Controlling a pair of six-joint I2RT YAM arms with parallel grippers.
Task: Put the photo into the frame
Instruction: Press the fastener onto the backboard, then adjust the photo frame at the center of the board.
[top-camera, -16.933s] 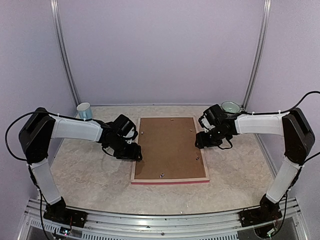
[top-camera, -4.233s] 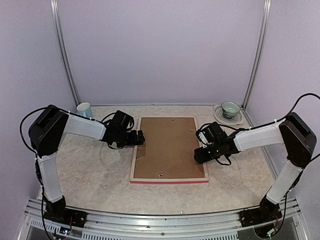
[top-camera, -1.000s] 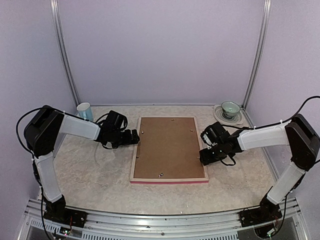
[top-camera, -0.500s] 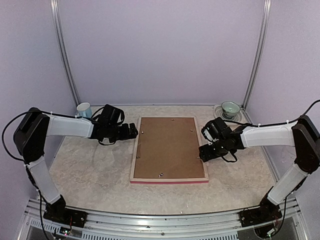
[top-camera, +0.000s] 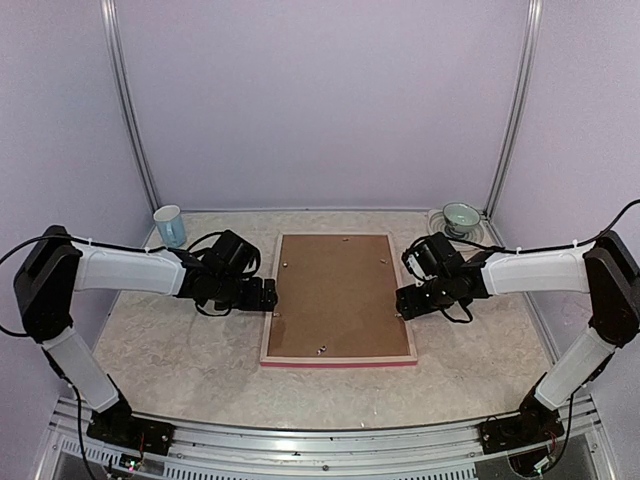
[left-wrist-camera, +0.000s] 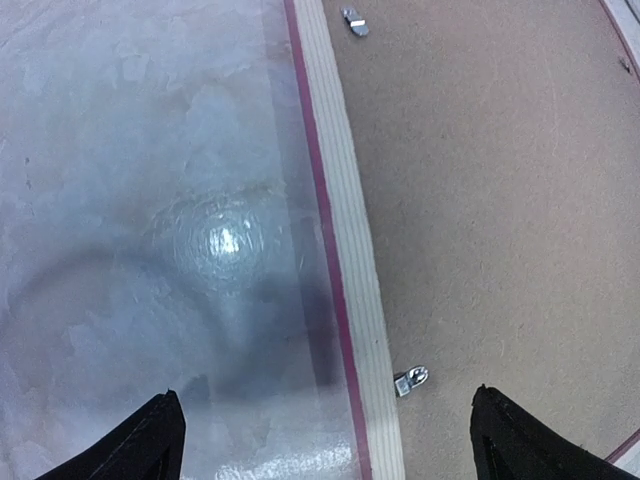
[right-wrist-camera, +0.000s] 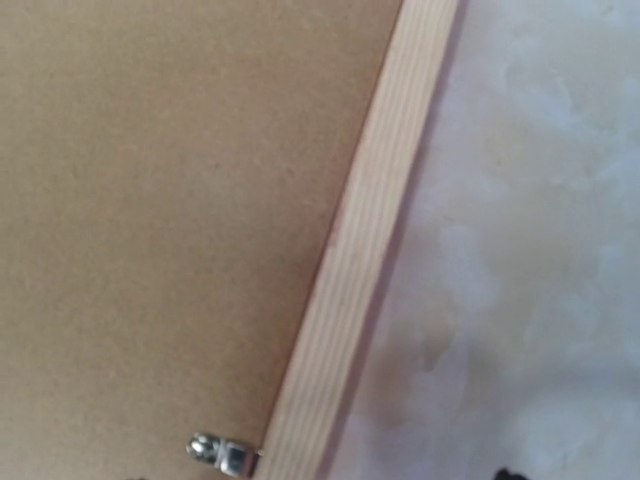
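Observation:
The frame (top-camera: 340, 357) lies face down on the table, pale wood back up, with a pink strip along its near edge. The plain brown backing board (top-camera: 338, 295) fills it. The photo does not show in any view. My left gripper (top-camera: 269, 296) is open over the left rail (left-wrist-camera: 340, 210), with one fingertip (left-wrist-camera: 150, 445) over the table and the other over the board, beside a small metal clip (left-wrist-camera: 411, 380). My right gripper (top-camera: 402, 302) hovers over the right rail (right-wrist-camera: 365, 250) near another clip (right-wrist-camera: 222, 455). Only a sliver of its fingers shows, set wide apart.
A pale cup (top-camera: 169, 225) stands at the back left of the table. A green bowl on a saucer (top-camera: 460, 216) stands at the back right. More small metal clips (top-camera: 323, 349) sit around the board's edge. Walls close in behind and at both sides.
My left gripper has moved slightly back along the left rail. My right gripper has shifted slightly nearer along the right rail. The frame has not moved.

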